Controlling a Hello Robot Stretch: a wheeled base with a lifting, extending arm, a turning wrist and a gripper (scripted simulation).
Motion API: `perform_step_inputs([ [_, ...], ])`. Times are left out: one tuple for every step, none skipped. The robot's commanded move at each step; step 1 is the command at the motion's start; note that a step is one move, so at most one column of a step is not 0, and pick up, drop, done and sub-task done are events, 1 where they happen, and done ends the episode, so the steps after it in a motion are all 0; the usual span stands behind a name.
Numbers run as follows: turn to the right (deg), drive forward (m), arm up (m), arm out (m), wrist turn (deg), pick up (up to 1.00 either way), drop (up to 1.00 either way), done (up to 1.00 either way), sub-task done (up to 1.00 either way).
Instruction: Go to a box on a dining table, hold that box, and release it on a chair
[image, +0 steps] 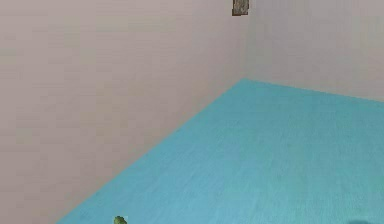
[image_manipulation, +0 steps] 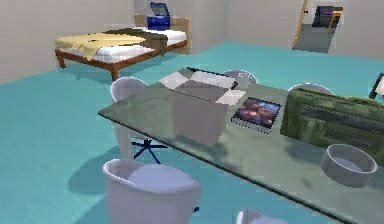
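**Lining up on the box before reaching**

Looking ahead, the forward view is giving a pale wall (image: 100, 90) meeting a teal floor (image: 280, 150). A small dark frame (image: 240, 7) is hanging high up and a small green thing (image: 120, 219) is sitting at the bottom edge. Nothing there is blocking a short drive.

Turning to the arm side view, the box (image_manipulation: 200, 105) is standing upright with its flaps open on the glass worktop (image_manipulation: 270, 160), near the corner at the view's left. How the fingers are standing cannot be told, and neither can the box's place relative to them; it is sitting at about this view's middle.

The step in hand is probably squaring the base to the box. Doing it well is likely calling for a small creep of the base until the box is lying in line with the reach. The fingers are then needing to rise above the worktop's edge before going out.

A white chair (image_manipulation: 150, 190) is standing below the near edge and may be catching a low arm, though it is looking like a handy release spot. A flat picture book (image_manipulation: 258, 112) is lying just beside the box, with an olive bag (image_manipulation: 335, 117) and a grey bowl (image_manipulation: 350, 163) farther right. A second chair (image_manipulation: 130, 90) is standing behind the corner, and a bed (image_manipulation: 115, 45) well beyond.
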Motion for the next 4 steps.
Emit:
perform_step_inputs([
  [0.0, 0.0, 0.38, 0.0, 0.0, 0.0, 0.0, 0.0, 0.0],
  [0.0, 0.0, 0.0, 0.44, 0.0, 0.0, 0.0, 0.0, 0.0],
  [0.0, 0.0, 0.0, 0.0, 45.0, 0.0, 0.0, 0.0, 0.0],
  [0.0, 0.0, 0.0, 0.0, 45.0, 0.0, 0.0, 0.0, 0.0],
])
